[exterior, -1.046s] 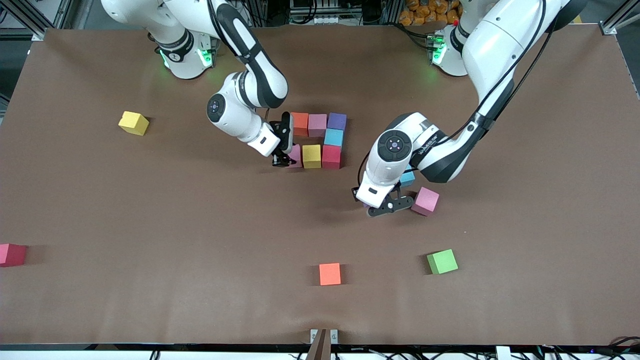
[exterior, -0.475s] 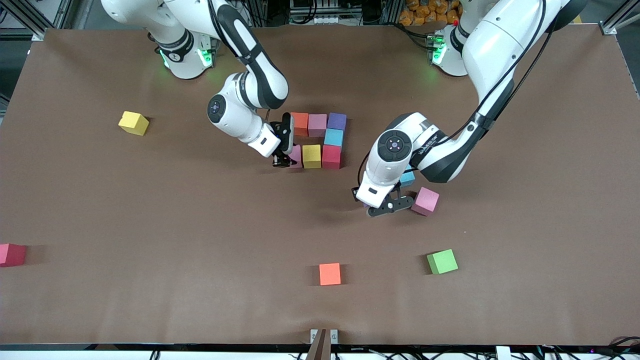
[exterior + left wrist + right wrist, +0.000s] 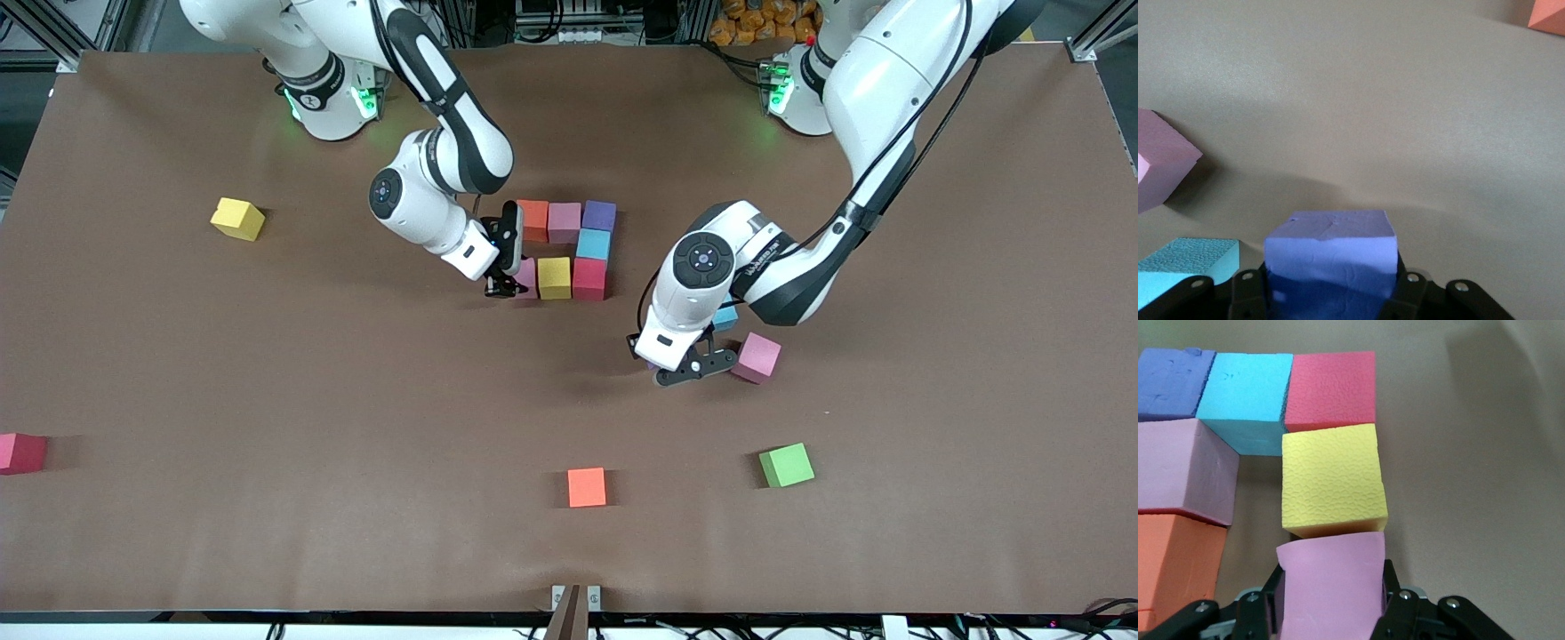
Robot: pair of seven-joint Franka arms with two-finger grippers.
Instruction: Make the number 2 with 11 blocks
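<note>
Fingers of your right gripper (image 3: 1331, 603) clamped the pink block (image 3: 1331, 583); left gripper (image 3: 1331, 293) clamped the purple block (image 3: 1330, 250). Nudging the yellow block (image 3: 1333, 480) risked misaligning your row.

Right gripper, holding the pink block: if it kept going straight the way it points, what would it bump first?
Probably the yellow block: in the wrist view it sits right ahead of the pink block held in the right gripper, seemingly touching it already, though depth is unclear.
</note>
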